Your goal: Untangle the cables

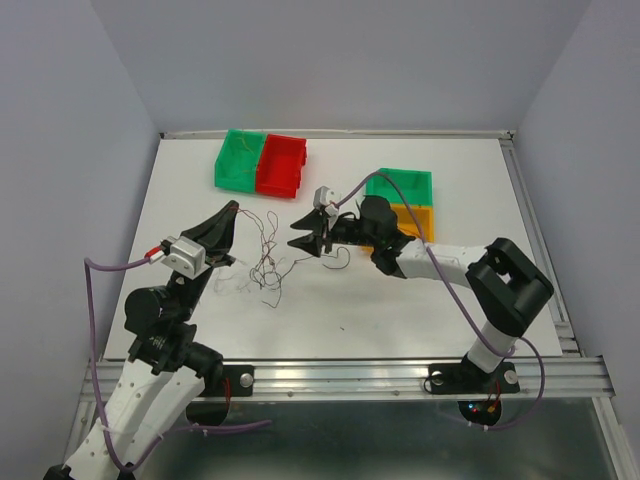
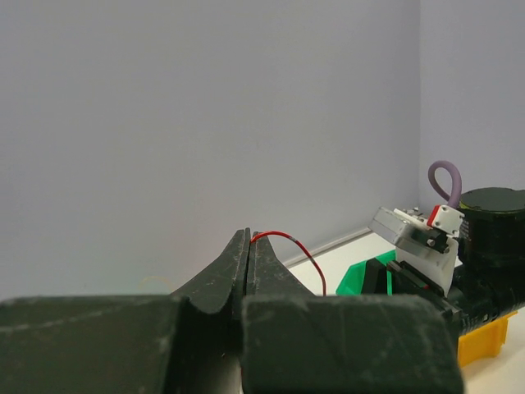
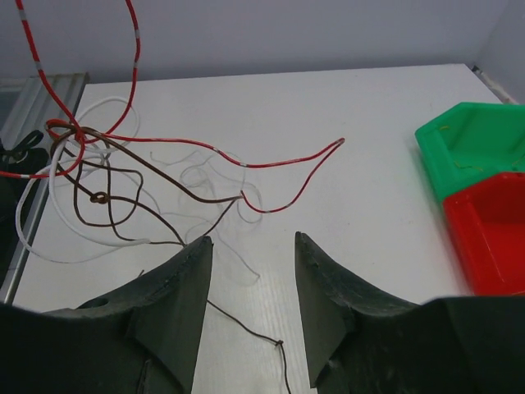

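The cables (image 1: 268, 262) are a small tangle of thin red, brown and white strands on the white table, between the two grippers. My left gripper (image 1: 232, 207) is raised and shut on the end of a red strand (image 2: 305, 253), which arcs down from the pinched jaw tips (image 2: 248, 238) to the tangle. My right gripper (image 1: 296, 238) is open and empty, just right of the tangle. In the right wrist view its jaws (image 3: 252, 240) stand apart above the table. A red-and-white strand (image 3: 246, 165), a brown strand (image 3: 107, 197) and a white strand (image 3: 49, 240) lie ahead of them.
A green bin (image 1: 240, 158) and a red bin (image 1: 281, 165) stand side by side at the back of the table. A second green bin (image 1: 400, 185) and an orange bin (image 1: 418, 220) stand under my right arm. Grey walls enclose the table.
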`<state>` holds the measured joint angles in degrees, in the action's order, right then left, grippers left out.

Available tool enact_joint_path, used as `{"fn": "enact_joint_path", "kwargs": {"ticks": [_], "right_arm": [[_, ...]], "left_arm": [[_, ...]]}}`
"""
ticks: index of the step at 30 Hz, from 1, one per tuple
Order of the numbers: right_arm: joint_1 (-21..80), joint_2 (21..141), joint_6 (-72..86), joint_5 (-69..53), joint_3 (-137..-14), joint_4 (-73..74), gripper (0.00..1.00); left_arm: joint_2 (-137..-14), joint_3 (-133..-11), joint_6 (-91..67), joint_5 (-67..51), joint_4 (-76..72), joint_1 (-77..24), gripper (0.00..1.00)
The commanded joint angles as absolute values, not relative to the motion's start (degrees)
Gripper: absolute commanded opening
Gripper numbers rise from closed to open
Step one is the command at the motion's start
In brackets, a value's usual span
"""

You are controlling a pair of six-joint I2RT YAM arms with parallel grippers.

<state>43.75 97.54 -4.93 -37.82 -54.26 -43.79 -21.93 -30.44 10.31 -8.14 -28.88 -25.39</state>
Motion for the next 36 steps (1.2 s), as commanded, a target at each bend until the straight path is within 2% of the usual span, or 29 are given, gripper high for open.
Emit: {"fn": "enact_joint_path", "kwargs": {"ticks": [1,3,12,18,20,21,24,25,28,31,36], "right_arm": [[45.96,97.12,-5.45,-37.62,-54.31,-51.42,0.51],[47.19,97.03,-5.97,-37.7,-54.32,-51.33,0.54],[50.8,96.94,-9.05,-34.72,-54.58,-50.71,0.55],[52.03,98.52,-9.67,-33.23,-56.51,-49.31,0.5],[52.29,99.66,-9.76,-32.7,-57.92,-48.69,0.42],[52.47,100.19,-9.58,-32.17,-58.53,-48.6,0.34],[52.65,100.72,-9.05,-31.73,-59.24,-48.43,0.23],[52.73,100.72,-8.7,-31.38,-59.33,-48.43,0.14],[52.73,99.24,-7.82,-27.18,-58.45,-47.55,0.02],[52.65,97.04,-8.7,-22.96,-57.13,-45.27,0.01],[51.77,90.46,-8.97,-4.34,-53.18,-42.1,0.01]], "left_arm": [[-22.32,-30.76,10.02,-8.0,-31.29,-25.05,0.05],[-22.5,-30.94,10.02,-7.65,-31.2,-25.14,0.05],[-21.89,-31.11,10.02,-7.38,-31.03,-25.14,0.05],[-21.88,-31.29,9.93,-7.21,-30.94,-25.14,0.05],[-21.88,-31.29,9.84,-7.12,-30.85,-25.05,0.05],[-21.88,-31.29,9.93,-7.12,-30.85,-25.14,0.05],[-21.8,-31.38,9.84,-6.77,-30.76,-25.14,0.05],[-21.88,-31.38,9.84,-6.59,-30.76,-25.14,0.05],[-21.8,-31.46,9.85,-4.85,-30.76,-25.05,0.05],[-21.62,-31.81,9.23,2.94,-31.2,-25.14,0.05],[-22.06,-31.9,9.84,16.06,-33.65,-25.14,0.05]]}}
